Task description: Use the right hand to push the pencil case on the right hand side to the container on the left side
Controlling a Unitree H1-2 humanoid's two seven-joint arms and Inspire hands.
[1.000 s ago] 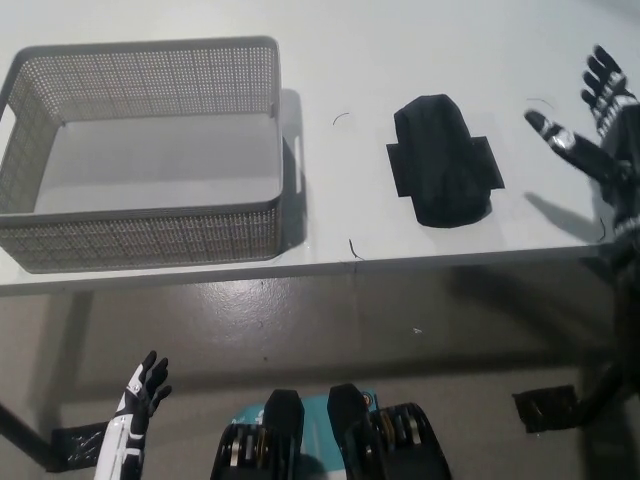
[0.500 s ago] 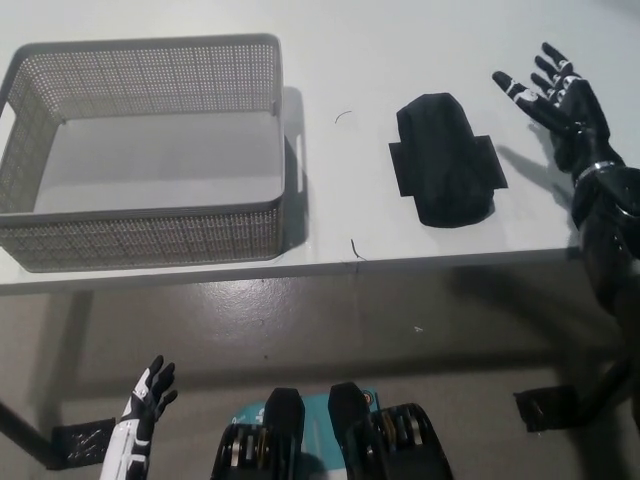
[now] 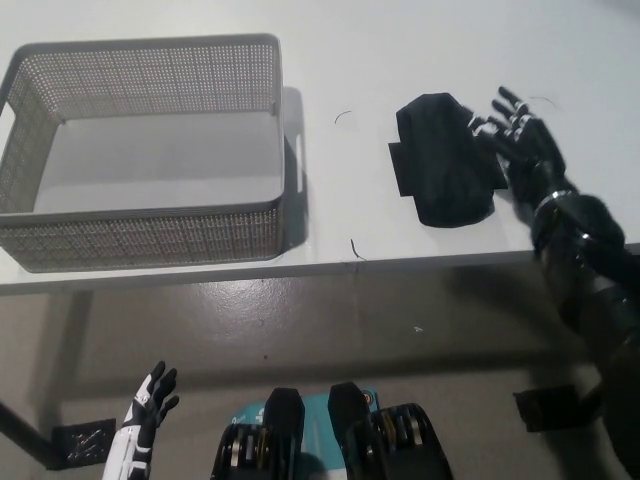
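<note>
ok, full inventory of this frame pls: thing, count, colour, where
pencil case: 1, black, on the table right of centre, lying flat
container: 1, grey mesh basket with handle slots, on the table's left part, nothing visible inside
table: 1, white, fills the upper part of the view
thin dark strands: 2 clearly seen, on the table between container and pencil case, one near the front edge, one further back
floor: grey, below the table's front edge
right hand: 1, black, over the table at the pencil case's right edge, fingers spread, open; contact cannot be told
left hand: 1, white with black fingers, low at lower left, off the table, open, resting
</note>
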